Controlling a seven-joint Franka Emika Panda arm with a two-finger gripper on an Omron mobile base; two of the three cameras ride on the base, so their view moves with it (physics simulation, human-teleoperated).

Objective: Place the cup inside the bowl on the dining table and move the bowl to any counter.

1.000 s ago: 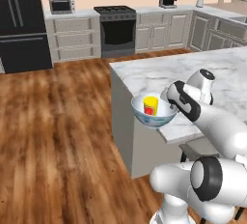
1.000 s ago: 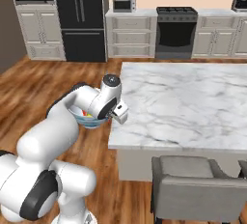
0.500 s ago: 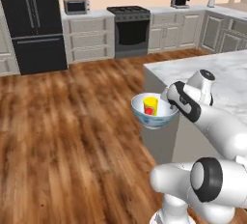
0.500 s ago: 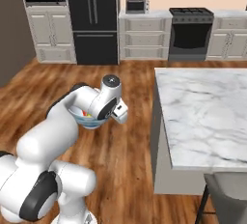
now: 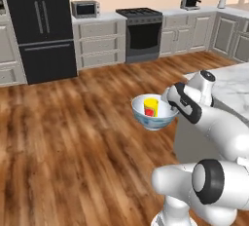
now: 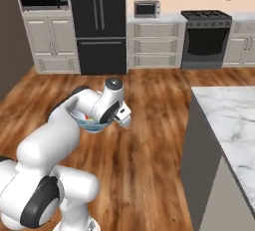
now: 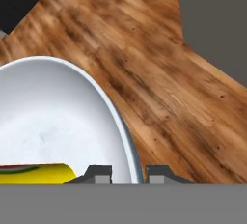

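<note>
Wooden plank flooring (image 5: 73, 137) stretches across a simulated kitchen, with a black refrigerator (image 5: 41, 25), a dark stove (image 5: 142, 34) and grey-beige cabinets topped by a narrow white counter (image 5: 95, 16) along the far wall. At the right edge sits the corner of the marble dining table (image 6: 231, 120).

The white robot arm carries the bowl (image 5: 154, 113) in mid-air above the floor, clear of the table. The gripper (image 7: 128, 174) is pinching the bowl's rim, one fingertip inside the white wall and one outside. The yellow cup (image 5: 151, 106) with its red patch stands inside the bowl, leaning toward the gripper side.

The grip holds one thin edge only, so the bowl hangs off to one side. A jolt while the base drives could make the rim slip between the fingers, and the bowl would then fall to the floor. A tilt of the hand could tip the loose cup over or roll it out.
</note>
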